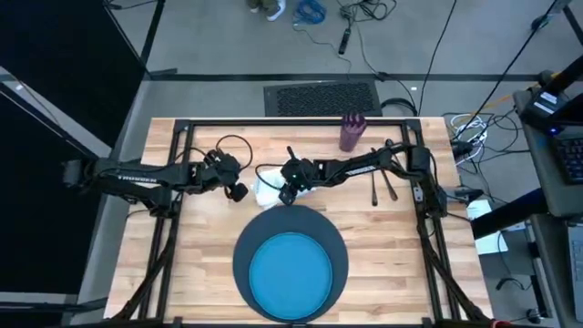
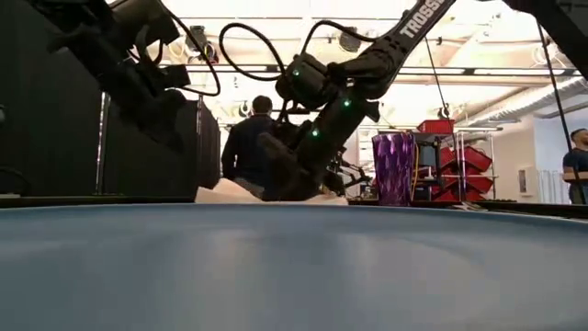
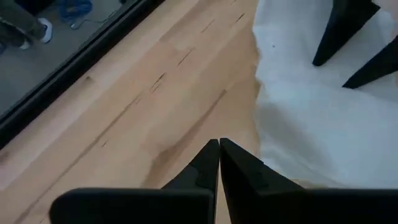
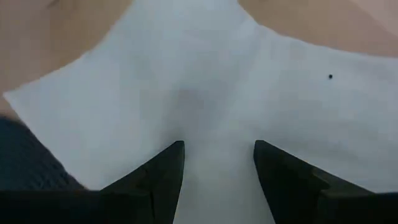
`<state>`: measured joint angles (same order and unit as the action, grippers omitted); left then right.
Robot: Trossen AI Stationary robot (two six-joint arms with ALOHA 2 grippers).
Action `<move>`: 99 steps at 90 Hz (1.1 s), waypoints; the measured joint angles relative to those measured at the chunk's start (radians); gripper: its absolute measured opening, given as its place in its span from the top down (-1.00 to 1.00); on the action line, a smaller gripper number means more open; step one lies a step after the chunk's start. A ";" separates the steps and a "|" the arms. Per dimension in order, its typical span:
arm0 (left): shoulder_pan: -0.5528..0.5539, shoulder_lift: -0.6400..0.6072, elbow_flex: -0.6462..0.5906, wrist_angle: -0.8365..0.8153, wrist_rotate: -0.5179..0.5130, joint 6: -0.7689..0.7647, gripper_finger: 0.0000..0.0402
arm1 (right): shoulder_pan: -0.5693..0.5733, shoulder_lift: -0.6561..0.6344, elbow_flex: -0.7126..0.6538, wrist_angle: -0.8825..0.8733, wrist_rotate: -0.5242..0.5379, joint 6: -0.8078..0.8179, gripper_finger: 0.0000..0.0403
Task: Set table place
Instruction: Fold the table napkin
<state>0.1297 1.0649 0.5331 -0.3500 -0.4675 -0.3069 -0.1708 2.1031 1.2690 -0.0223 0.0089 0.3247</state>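
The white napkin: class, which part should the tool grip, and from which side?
Grip the napkin at its raised fold, from straight above. It lies crumpled on the table beside the charger, and the open right tool is right above it.

I am seeing my right arm reaching in from about three o'clock toward the table's middle, its wrist pitching steeply down, and the right gripper (image 4: 216,163) is hanging low with its two fingers (image 4: 163,173) standing parted, a clear gap showing between them. My left arm is stretching in level from nine o'clock, and the left gripper (image 3: 219,163) is sitting just at nine o'clock of the right one with its fingertips pressing together.
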 joint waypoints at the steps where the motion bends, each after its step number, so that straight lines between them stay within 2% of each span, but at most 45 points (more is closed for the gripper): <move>1: 0.000 0.000 0.000 0.000 0.000 0.000 1.00 | -0.001 0.000 0.000 0.001 -0.005 -0.014 0.09; 10: 0.000 0.000 0.000 0.000 0.000 -0.001 1.00 | -0.009 0.001 -0.002 0.031 -0.062 -0.130 0.09; 25: 0.000 0.000 0.000 0.000 0.008 -0.001 1.00 | -0.031 0.004 0.016 0.097 -0.223 -0.288 0.09; 43: 0.000 0.000 0.000 0.000 0.044 -0.002 1.00 | -0.066 -0.002 0.104 0.075 -0.224 -0.334 0.09; 52: 0.006 0.000 0.000 0.009 0.135 -0.002 1.00 | -0.078 -0.014 0.165 -0.041 -0.221 -0.329 0.09; 69: 0.064 0.001 -0.041 0.119 0.403 0.006 1.00 | -0.065 -0.018 0.231 -0.258 -0.220 -0.320 0.09; 83: 0.144 0.002 -0.073 0.120 0.462 0.000 1.00 | -0.047 -0.026 0.232 -0.331 -0.214 -0.321 0.09; 99: 0.227 0.002 -0.112 0.229 0.628 0.000 1.00 | -0.042 -0.026 0.232 -0.337 -0.210 -0.321 0.09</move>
<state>0.3564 1.0664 0.4212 -0.1213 0.1600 -0.3073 -0.2131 2.0773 1.5009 -0.3592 -0.2010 0.0034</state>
